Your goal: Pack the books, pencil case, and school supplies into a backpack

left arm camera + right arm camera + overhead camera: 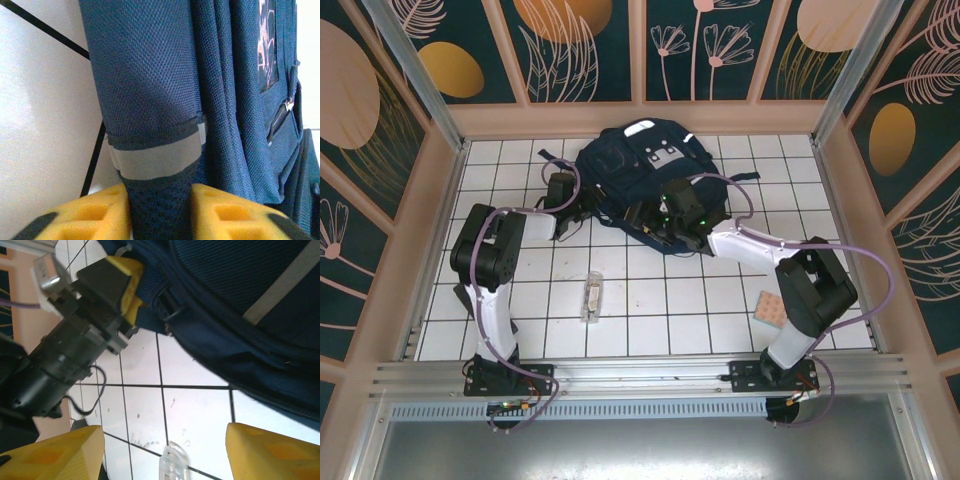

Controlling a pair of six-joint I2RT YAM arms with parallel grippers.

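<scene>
The navy backpack (632,168) lies at the upper centre of the overhead view, on the white tiled surface (660,300). The left claw (160,210) is clamped on the backpack's left edge, its yellow fingers (95,215) pressing dark mesh fabric just below a grey stripe. The right claw (170,445) hangs over the tiles at the backpack's lower edge, its jaws wide apart with nothing between them. The clear oblong box (591,297) lies lower centre-left, and the pinkish-tan pad (770,310) sits lower right, beside the right arm.
</scene>
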